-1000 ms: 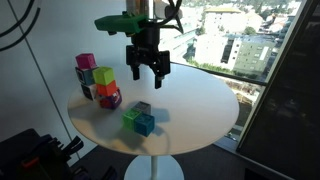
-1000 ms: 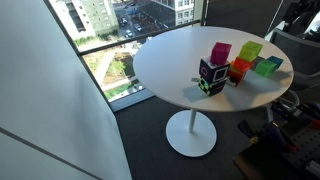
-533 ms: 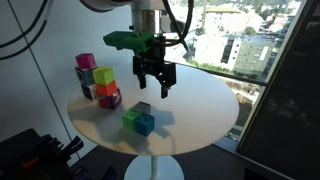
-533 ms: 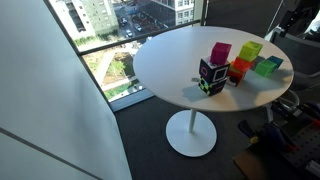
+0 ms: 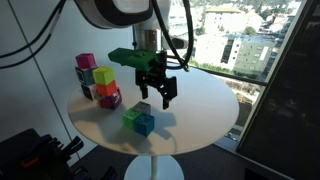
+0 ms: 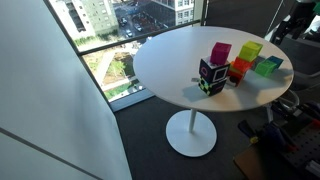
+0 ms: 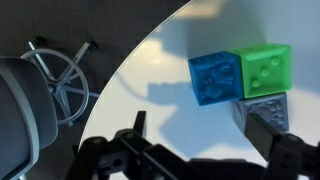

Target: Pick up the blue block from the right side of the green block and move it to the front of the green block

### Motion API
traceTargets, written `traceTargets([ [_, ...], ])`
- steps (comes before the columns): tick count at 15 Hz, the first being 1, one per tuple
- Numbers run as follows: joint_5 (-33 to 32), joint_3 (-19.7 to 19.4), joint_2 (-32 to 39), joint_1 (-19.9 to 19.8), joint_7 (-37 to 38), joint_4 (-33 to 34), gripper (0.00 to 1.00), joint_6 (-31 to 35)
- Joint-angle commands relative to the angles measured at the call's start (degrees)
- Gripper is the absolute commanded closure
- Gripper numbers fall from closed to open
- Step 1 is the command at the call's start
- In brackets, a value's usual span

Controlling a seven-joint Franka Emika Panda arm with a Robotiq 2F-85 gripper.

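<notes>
The teal-blue block [image 5: 146, 125] sits on the round white table [image 5: 200, 105], touching the lime-green block [image 5: 131, 118]. A dark grey cube [image 5: 143, 108] stands just behind them. In the wrist view the blue block [image 7: 215, 77] is side by side with the green block [image 7: 262, 70], and the grey cube [image 7: 258, 108] is below the green one. My gripper [image 5: 157, 96] hangs open and empty above and slightly behind the three blocks. In the wrist view the gripper [image 7: 205, 135] has its fingers spread; one fingertip [image 7: 272, 133] overlaps the grey cube.
A cluster of pink, green, orange and dark cubes [image 5: 96, 82] stands at the table's side; it also shows in an exterior view [image 6: 225, 66]. The table edge [image 7: 140, 62] and the chair base [image 7: 62, 88] on the floor show in the wrist view. Windows lie behind.
My gripper has moved mostly straight down, staying above and slightly behind the three blocks. The blocks have not moved.
</notes>
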Motion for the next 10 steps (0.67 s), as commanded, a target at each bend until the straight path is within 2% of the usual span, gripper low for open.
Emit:
traceTargets([
  [1,0.7,0.1,2.2,-0.9,-1.5,0.7,0.0,0.7],
  [10,0.4,0.3,7.0,-1.1,-1.4,2.1,0.0,2.4],
])
